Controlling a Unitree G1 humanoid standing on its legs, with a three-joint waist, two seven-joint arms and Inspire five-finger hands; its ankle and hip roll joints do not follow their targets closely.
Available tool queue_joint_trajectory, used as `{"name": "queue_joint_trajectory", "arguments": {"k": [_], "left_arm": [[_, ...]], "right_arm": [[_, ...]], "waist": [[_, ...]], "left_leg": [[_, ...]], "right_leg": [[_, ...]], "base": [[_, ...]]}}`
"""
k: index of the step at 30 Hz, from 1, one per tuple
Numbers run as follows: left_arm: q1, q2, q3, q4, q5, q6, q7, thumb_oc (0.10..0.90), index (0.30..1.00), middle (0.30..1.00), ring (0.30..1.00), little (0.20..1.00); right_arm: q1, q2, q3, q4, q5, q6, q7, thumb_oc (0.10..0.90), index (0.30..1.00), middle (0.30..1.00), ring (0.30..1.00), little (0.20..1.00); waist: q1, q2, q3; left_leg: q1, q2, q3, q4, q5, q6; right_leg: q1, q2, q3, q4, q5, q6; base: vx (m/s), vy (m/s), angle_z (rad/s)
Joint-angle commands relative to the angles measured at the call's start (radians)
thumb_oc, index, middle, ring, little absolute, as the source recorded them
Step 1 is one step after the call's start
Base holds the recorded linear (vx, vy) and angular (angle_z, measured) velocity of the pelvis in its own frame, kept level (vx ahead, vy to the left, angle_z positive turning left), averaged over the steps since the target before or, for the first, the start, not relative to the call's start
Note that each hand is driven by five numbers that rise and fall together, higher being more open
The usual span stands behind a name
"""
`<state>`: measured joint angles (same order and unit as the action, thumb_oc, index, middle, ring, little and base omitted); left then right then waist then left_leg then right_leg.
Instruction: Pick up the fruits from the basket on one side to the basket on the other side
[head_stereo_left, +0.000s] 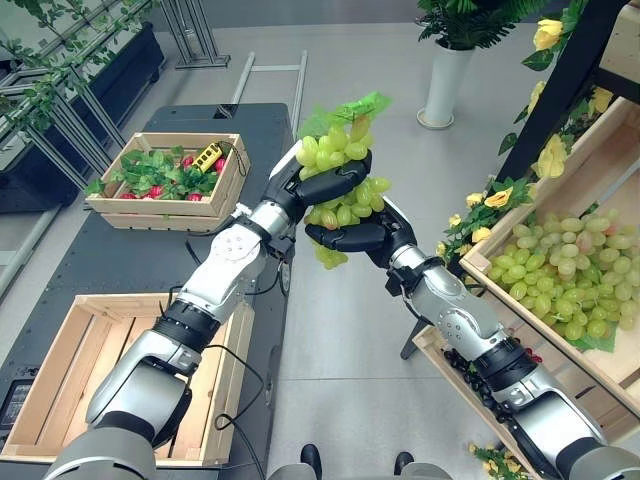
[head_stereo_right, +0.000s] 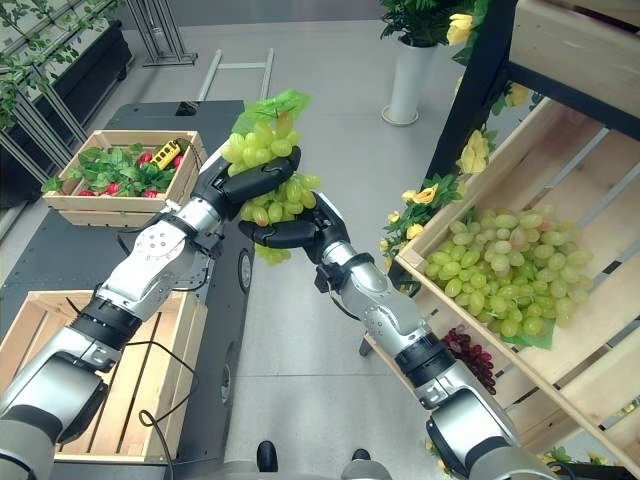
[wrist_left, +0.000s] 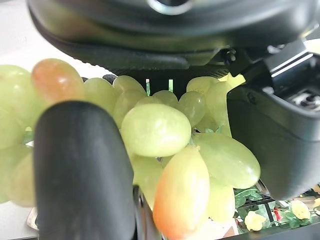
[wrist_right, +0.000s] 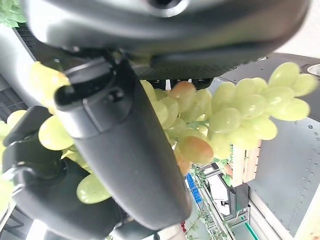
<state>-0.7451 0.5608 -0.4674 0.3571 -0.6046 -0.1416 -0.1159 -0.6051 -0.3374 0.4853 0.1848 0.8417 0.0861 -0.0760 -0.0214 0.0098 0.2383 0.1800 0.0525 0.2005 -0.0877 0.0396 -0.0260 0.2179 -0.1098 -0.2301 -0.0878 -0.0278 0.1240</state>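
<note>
A bunch of green grapes (head_stereo_left: 335, 150) with a green leaf on top hangs in mid-air over the floor, between the black table and the shelf at the right. My left hand (head_stereo_left: 325, 183) is curled over its middle, and grapes (wrist_left: 155, 130) press against the thumb (wrist_left: 82, 170). From below and from the right, my right hand (head_stereo_left: 350, 237) is held open against the same bunch (wrist_right: 235, 115). An empty wooden crate (head_stereo_left: 60, 350) lies at the lower left. A slanted crate (head_stereo_left: 560, 170) on the right holds more green grapes (head_stereo_left: 575, 265).
At the back left, a crate (head_stereo_left: 228, 185) on the black table (head_stereo_left: 130, 260) holds red fruit, leaves and a yellow device (head_stereo_left: 208, 156). Dark grapes (head_stereo_left: 470, 375) lie on a lower shelf at the right. A white vase (head_stereo_left: 445, 85) stands on the floor behind.
</note>
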Motion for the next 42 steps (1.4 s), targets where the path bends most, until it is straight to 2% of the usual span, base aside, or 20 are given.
{"name": "queue_joint_trajectory", "arguments": {"k": [1,5,6,7,8,15,20,21,22,28,33,36,40,42], "left_arm": [[-0.143,-0.089,0.009,0.064,-0.072,-0.091,-0.014,0.400,0.300,0.300,0.300,0.300],[-0.144,-0.103,0.013,0.042,-0.081,-0.093,-0.002,0.400,0.300,0.300,0.300,0.300],[-0.146,-0.104,0.012,0.040,-0.081,-0.094,0.001,0.400,0.300,0.300,0.300,0.300],[-0.148,-0.105,0.012,0.039,-0.080,-0.094,0.005,0.400,0.300,0.300,0.300,0.300],[-0.148,-0.107,0.012,0.038,-0.078,-0.094,0.008,0.400,0.300,0.300,0.300,0.300],[-0.165,-0.115,0.016,0.062,-0.046,-0.078,0.084,0.400,0.300,0.300,0.300,0.300],[-0.160,-0.126,0.024,0.090,-0.024,-0.082,0.113,0.400,0.300,0.300,0.300,0.300],[-0.161,-0.126,0.024,0.093,-0.014,-0.077,0.127,0.511,0.467,0.467,0.467,0.467],[-0.161,-0.128,0.024,0.103,0.007,-0.075,0.153,0.800,0.900,0.900,0.900,0.900],[-0.171,-0.113,0.016,0.133,0.086,-0.040,0.219,0.800,0.900,0.900,0.900,0.900],[-0.191,-0.080,-0.006,0.170,0.280,-0.016,0.321,0.800,0.900,0.900,0.900,0.900],[-0.209,-0.031,-0.037,0.185,0.428,-0.026,0.395,0.800,0.900,0.900,0.900,0.900],[-0.204,0.000,-0.030,0.179,0.407,-0.048,0.419,0.800,0.900,0.900,0.900,0.900],[-0.169,0.017,0.005,0.161,0.456,-0.080,0.482,0.800,0.900,0.900,0.900,0.900]], "right_arm": [[-0.147,0.133,-0.005,0.063,0.059,-0.161,0.002,0.800,0.900,0.900,0.900,0.900],[-0.162,0.143,-0.004,0.091,0.088,-0.164,0.001,0.800,0.900,0.900,0.900,0.900],[-0.165,0.146,-0.004,0.095,0.093,-0.170,-0.002,0.519,0.479,0.479,0.479,0.479],[-0.167,0.148,-0.004,0.100,0.096,-0.177,-0.008,0.519,0.479,0.479,0.479,0.479],[-0.168,0.150,-0.005,0.103,0.097,-0.183,-0.008,0.400,0.300,0.300,0.300,0.300],[-0.190,0.167,-0.019,0.120,0.125,-0.222,-0.018,0.400,0.300,0.300,0.300,0.300],[-0.189,0.176,-0.024,0.125,0.119,-0.226,-0.015,0.400,0.300,0.300,0.300,0.300],[-0.191,0.176,-0.024,0.125,0.117,-0.225,-0.016,0.400,0.300,0.300,0.300,0.300],[-0.191,0.177,-0.022,0.126,0.118,-0.226,-0.017,0.400,0.300,0.300,0.300,0.300],[-0.194,0.176,-0.018,0.128,0.124,-0.231,-0.021,0.400,0.300,0.300,0.300,0.300],[-0.192,0.174,-0.017,0.128,0.120,-0.233,-0.035,0.400,0.300,0.300,0.300,0.300],[-0.183,0.157,-0.024,0.112,0.123,-0.227,-0.035,0.400,0.300,0.300,0.300,0.300],[-0.167,0.133,-0.034,0.105,0.120,-0.222,-0.029,0.400,0.300,0.300,0.300,0.300],[-0.127,0.113,-0.050,0.115,0.069,-0.212,0.002,0.400,0.300,0.300,0.300,0.300]], "waist": [[0.017,0.002,-0.194],[0.022,0.000,-0.194],[0.023,0.000,-0.193],[0.024,0.001,-0.193],[0.025,0.000,-0.193],[0.030,0.002,-0.193],[0.029,0.002,-0.193],[0.029,0.002,-0.192],[0.029,0.002,-0.192],[0.029,0.003,-0.187],[0.027,0.005,-0.185],[0.025,0.005,-0.183],[0.024,0.004,-0.181],[0.022,0.002,-0.181]], "left_leg": [[-0.009,-0.018,-0.035,0.000,-0.100,0.000],[-0.006,-0.017,-0.039,0.000,-0.101,-0.001],[-0.006,-0.016,-0.040,0.000,-0.101,-0.001],[-0.006,-0.017,-0.042,0.000,-0.102,-0.001],[-0.005,-0.017,-0.043,0.000,-0.102,-0.001],[-0.006,-0.017,-0.051,0.000,-0.104,-0.001],[-0.006,-0.017,-0.054,0.000,-0.103,0.000],[-0.006,-0.016,-0.054,0.000,-0.103,-0.001],[-0.005,-0.017,-0.053,0.000,-0.103,-0.001],[-0.002,-0.016,-0.049,0.000,-0.102,0.001],[-0.001,-0.016,-0.049,0.000,-0.101,0.001],[-0.002,-0.016,-0.048,0.000,-0.101,0.001],[-0.003,-0.015,-0.047,0.000,-0.101,0.000],[-0.003,-0.012,-0.045,0.000,-0.103,-0.001]], "right_leg": [[-0.040,0.023,-0.024,0.001,-0.003,-0.055],[-0.035,0.022,-0.025,0.001,-0.005,-0.057],[-0.035,0.022,-0.025,0.001,-0.006,-0.058],[-0.033,0.022,-0.026,0.001,-0.006,-0.058],[-0.033,0.021,-0.026,0.001,-0.007,-0.058],[-0.031,0.021,-0.030,0.001,-0.009,-0.058],[-0.031,0.020,-0.028,0.001,-0.010,-0.059],[-0.031,0.020,-0.028,0.001,-0.010,-0.059],[-0.031,0.020,-0.027,0.001,-0.011,-0.059],[-0.030,0.019,-0.025,0.001,-0.012,-0.059],[-0.030,0.018,-0.023,0.001,-0.010,-0.057],[-0.032,0.018,-0.020,0.001,-0.009,-0.054],[-0.034,0.018,-0.018,0.001,-0.010,-0.053],[-0.035,0.019,-0.016,0.001,-0.009,-0.053]], "base": [[0.00,0.014,-0.05],[0.00,0.005,-0.02],[0.00,0.000,0.00],[0.00,0.000,0.00],[0.00,0.000,0.00],[-0.01,0.001,0.00],[0.00,0.000,0.00],[0.00,0.000,0.00],[0.00,0.000,0.00],[0.00,0.000,0.00],[0.00,0.000,0.00],[0.00,0.000,0.00],[0.00,0.000,0.00],[0.00,0.000,0.00]]}}
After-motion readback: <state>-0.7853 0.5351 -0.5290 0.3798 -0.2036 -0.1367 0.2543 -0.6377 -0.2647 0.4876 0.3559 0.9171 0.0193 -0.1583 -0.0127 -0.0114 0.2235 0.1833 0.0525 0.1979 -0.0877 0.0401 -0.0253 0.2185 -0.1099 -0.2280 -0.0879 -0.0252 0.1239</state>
